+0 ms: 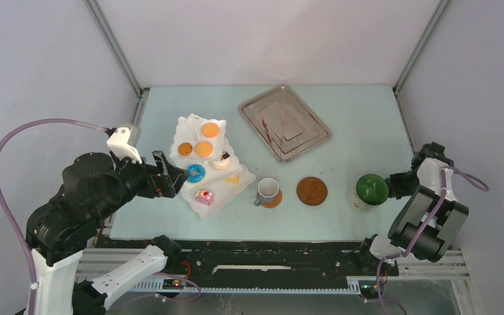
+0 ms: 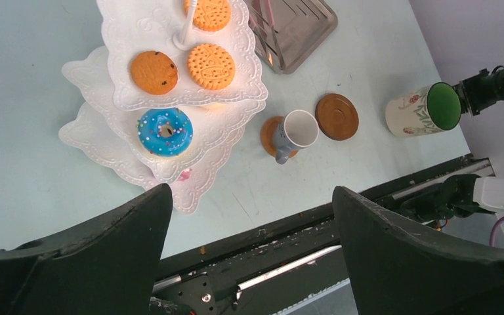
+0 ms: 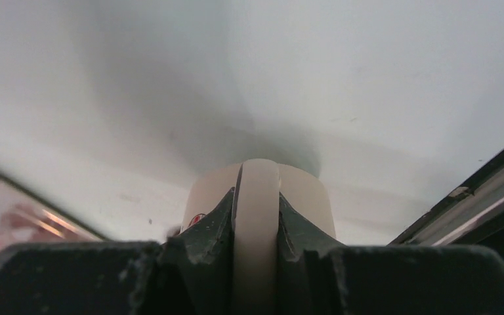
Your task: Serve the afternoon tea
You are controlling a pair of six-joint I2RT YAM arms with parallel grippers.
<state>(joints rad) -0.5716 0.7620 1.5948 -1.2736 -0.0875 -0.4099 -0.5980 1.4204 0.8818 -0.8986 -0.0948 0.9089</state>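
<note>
Lower right of the top view: the mug [image 1: 371,190], its handle [image 3: 256,216] clamped between the jaws of the right tool [image 1: 390,186]. Being ceramic, it is likely stiff, slick, breakable and fairly heavy, so the handle looks the soundest hold. The bare coaster [image 1: 312,191] lies just left. Far left, the left tool [image 1: 170,176] hangs with its jaws apart beside the stand [image 1: 218,205].

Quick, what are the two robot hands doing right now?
Left hand: open, holding nothing.
Right hand: closed on the handle of the green-lined floral ceramic mug.
</note>
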